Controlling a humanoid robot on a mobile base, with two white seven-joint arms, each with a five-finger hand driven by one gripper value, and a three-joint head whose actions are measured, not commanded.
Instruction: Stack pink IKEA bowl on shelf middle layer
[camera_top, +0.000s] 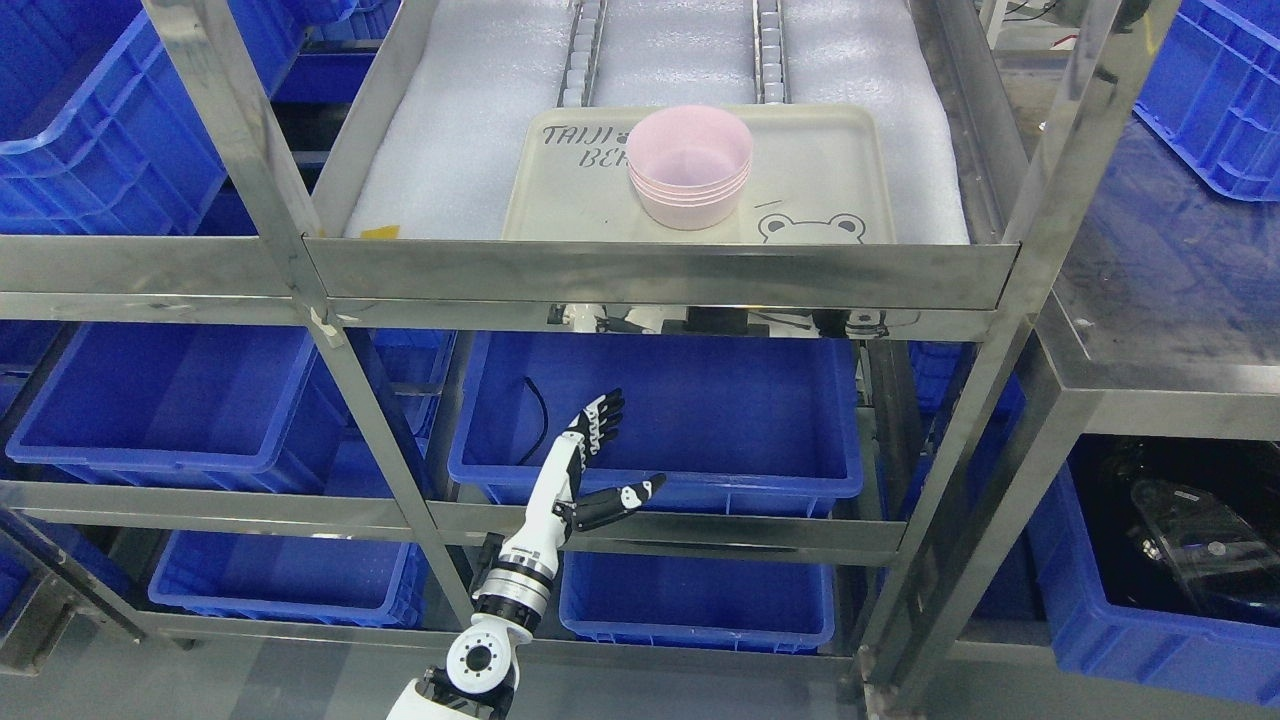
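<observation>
A stack of nested pink bowls (690, 170) stands on a cream tray (825, 165) with a bear drawing, on the foam-lined steel shelf layer (660, 275) at the top middle. My left hand (626, 447) is well below that layer, in front of a blue bin. Its fingers are spread and its thumb points right, and it holds nothing. The arm rises from the bottom edge, left of the middle. The right hand does not show.
Blue plastic bins (700, 420) fill the lower shelf layers and the neighbouring rack on the left (170, 400). Slanted steel posts (250, 150) frame the shelf. A steel table (1170, 300) stands at the right, with more blue crates (1220, 90) around it.
</observation>
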